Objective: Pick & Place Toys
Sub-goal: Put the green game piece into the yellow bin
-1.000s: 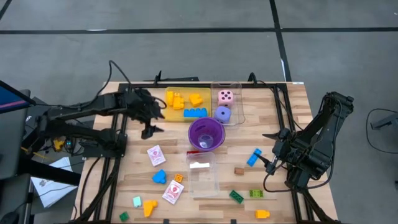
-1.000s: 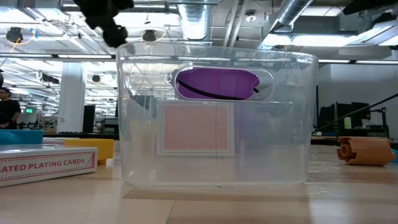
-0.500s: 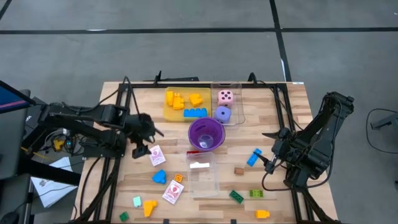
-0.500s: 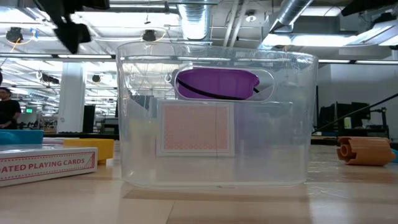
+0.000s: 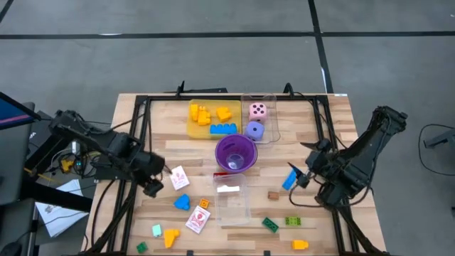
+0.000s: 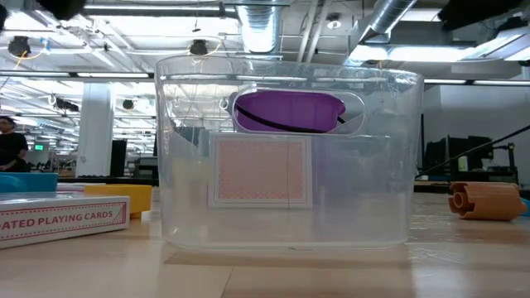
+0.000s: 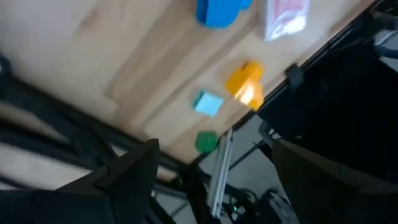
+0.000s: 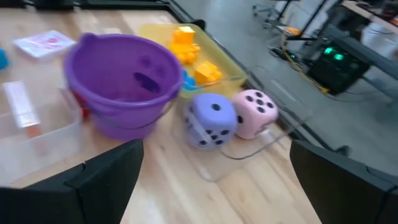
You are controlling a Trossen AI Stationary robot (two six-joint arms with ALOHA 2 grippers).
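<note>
A card (image 5: 178, 177) is seen on the wooden desk (image 5: 313, 121) just beside the left fingers (image 5: 151, 187), spread wide and empty; a blue brick (image 5: 291, 179) lies beside the right fingers (image 5: 301, 179), likewise wide. Farther off, dice (image 5: 257, 111) sit in a clear tray (image 5: 273, 114). Beyond, a hall with ceiling ducts (image 6: 389, 21) is visible

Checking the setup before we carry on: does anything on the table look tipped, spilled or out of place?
Nothing is tipped or damaged. The purple cup stands upright beside the yellow tray. Loose toys lie scattered on the wood, among them a blue brick, a green brick and a card pack.
</note>
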